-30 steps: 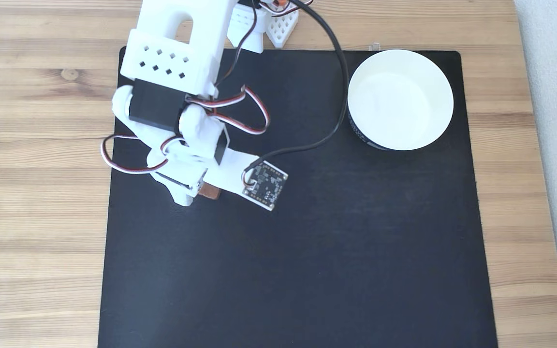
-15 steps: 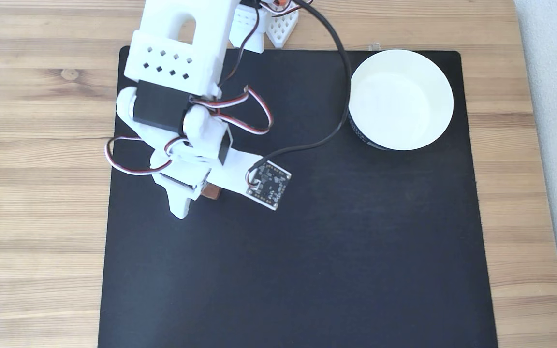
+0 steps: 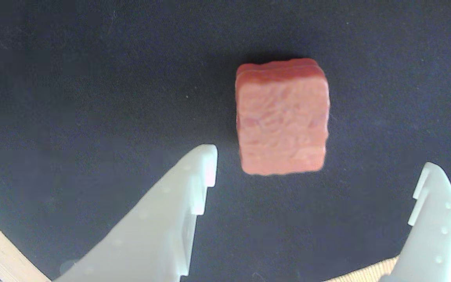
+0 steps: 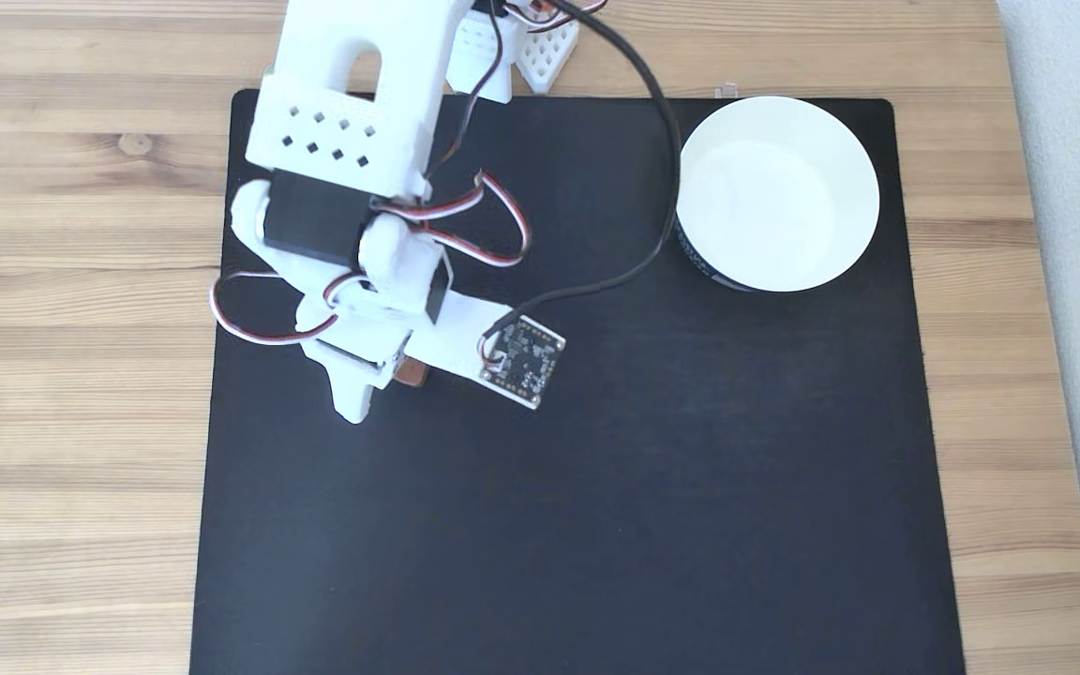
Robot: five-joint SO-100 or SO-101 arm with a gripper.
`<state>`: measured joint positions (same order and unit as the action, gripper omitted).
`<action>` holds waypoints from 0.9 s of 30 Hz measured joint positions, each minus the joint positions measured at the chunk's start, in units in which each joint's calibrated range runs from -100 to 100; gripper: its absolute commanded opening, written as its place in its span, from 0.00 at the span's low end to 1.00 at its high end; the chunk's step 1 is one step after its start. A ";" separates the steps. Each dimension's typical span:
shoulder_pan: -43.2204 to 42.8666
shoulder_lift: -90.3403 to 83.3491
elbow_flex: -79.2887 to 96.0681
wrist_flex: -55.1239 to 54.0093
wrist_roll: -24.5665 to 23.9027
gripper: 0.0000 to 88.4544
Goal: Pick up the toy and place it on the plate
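Note:
The toy [image 3: 282,117] is a reddish-brown bumpy block lying flat on the black mat [image 3: 73,98]. In the wrist view my gripper [image 3: 316,166] is open, its white fingers [image 3: 194,184] spread wider than the toy, which sits just beyond the tips and nearer the left one, untouched. In the fixed view my gripper [image 4: 382,386] hangs over the mat's left part and only a brown sliver of the toy [image 4: 412,375] peeks out under the wrist. The plate [image 4: 777,192], a round white dish with a dark outer band, stands at the mat's upper right corner, far from the gripper.
The black mat [image 4: 596,516] covers most of the wooden table [image 4: 62,375]. A black cable [image 4: 662,187] runs from the wrist camera board [image 4: 523,361] past the plate's left side. The arm's white base [image 4: 502,47] stands at the mat's top edge.
The arm has hardly moved in the fixed view, and the wrist still covers most of the toy. The plate has not moved.

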<state>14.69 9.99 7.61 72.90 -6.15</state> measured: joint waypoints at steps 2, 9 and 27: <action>0.00 1.50 0.09 0.00 0.00 0.40; 0.08 4.41 0.00 0.00 0.00 0.40; 0.17 8.74 -0.38 -1.94 0.00 0.40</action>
<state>14.86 18.73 7.23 70.96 -6.15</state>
